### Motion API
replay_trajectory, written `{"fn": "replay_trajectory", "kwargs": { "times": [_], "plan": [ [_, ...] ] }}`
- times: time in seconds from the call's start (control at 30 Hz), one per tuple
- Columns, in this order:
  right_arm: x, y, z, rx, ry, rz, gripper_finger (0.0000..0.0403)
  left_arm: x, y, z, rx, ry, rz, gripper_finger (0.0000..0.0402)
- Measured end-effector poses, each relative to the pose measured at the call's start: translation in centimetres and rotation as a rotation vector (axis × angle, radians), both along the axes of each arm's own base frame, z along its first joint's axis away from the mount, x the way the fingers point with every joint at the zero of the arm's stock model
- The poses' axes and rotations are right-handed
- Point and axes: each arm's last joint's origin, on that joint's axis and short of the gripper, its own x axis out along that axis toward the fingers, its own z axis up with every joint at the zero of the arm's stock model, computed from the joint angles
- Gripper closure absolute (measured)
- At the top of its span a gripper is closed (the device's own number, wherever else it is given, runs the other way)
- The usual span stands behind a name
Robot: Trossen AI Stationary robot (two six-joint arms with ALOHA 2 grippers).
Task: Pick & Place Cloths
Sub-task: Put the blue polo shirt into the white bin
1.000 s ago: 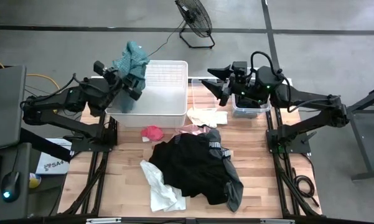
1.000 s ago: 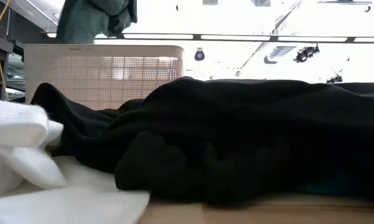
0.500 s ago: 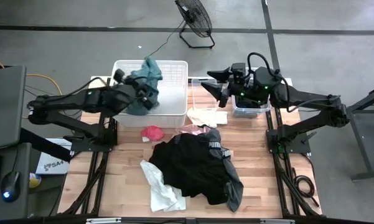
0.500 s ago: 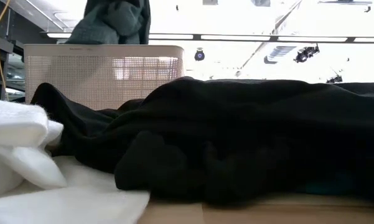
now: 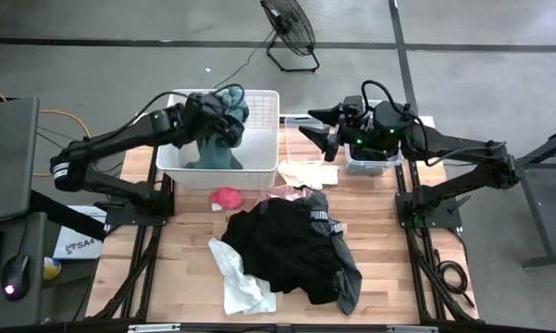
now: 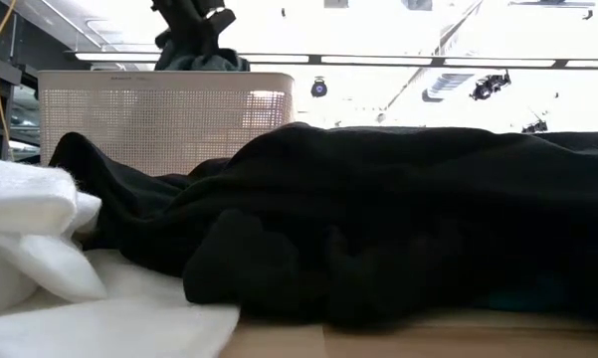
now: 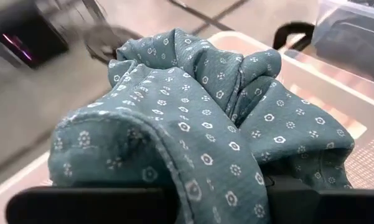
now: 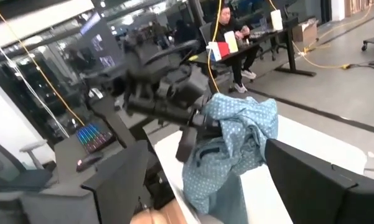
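My left gripper (image 5: 226, 115) is shut on a teal-green cloth with small white flowers (image 5: 220, 139) and stands over the white slatted basket (image 5: 261, 104). The low view shows the gripper (image 6: 192, 22) and the cloth (image 6: 205, 62) just above the basket's rim (image 6: 159, 75). My right gripper (image 5: 320, 130) is open and level, and hovers near the far right, pointing at the basket. On the table lie a black cloth heap (image 5: 291, 245), a white cloth (image 5: 242, 285), a red-pink piece (image 5: 227, 196), a grey piece (image 5: 349, 277) and a pale cloth (image 5: 307, 173). My left gripper pinches a bunched fold of the teal cloth (image 7: 202, 180) between its two fingers. The fabric bulges over the fingers and hides the place of contact. The fingers slant down from the table's left. The cloth hangs slack below them, with its lower end (image 5: 208, 159) inside the basket.
One clear tub (image 5: 299, 129) stands right of the basket, and another (image 5: 370, 159) sits under the right arm. A fan (image 5: 291, 28) is on the floor beyond the table. In the right wrist view a person (image 8: 227, 28) sits at a desk far off.
My left gripper has swung from the basket's far left corner toward the table's right and down, tipping further downward, and has stayed shut on the teal cloth. The cloth has sunk with it and now hangs into the basket.
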Motion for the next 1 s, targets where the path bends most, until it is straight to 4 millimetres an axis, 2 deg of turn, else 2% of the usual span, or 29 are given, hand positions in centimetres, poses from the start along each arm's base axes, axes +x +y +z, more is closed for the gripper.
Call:
{"fn": "replay_trajectory", "kwargs": {
  "times": [0.2,0.6,0.67,0.9,1.0],
  "plan": [
    [-0.2,0.0,-0.4,0.006,0.043,0.0,0.0086,-0.1,2.1,-1.5,-0.161,0.01,-0.008,0.0341],
    [-0.2,0.0,-1.0,0.014,0.111,0.001,0.0086,-0.3,4.2,-3.7,-0.385,0.026,0.015,0.0339],
    [-0.3,0.0,-1.2,0.017,0.125,0.003,0.0086,-0.3,4.2,-3.7,-0.389,0.025,0.007,0.0314],
    [-0.3,0.1,-1.5,0.022,0.162,0.006,0.0086,-0.4,4.1,-3.4,-0.376,0.009,0.001,0.0155],
    [-0.4,0.1,-1.6,0.023,0.172,0.006,0.0086,-0.6,3.8,-3.2,-0.389,-0.002,-0.011,0.0107]
  ]
}}
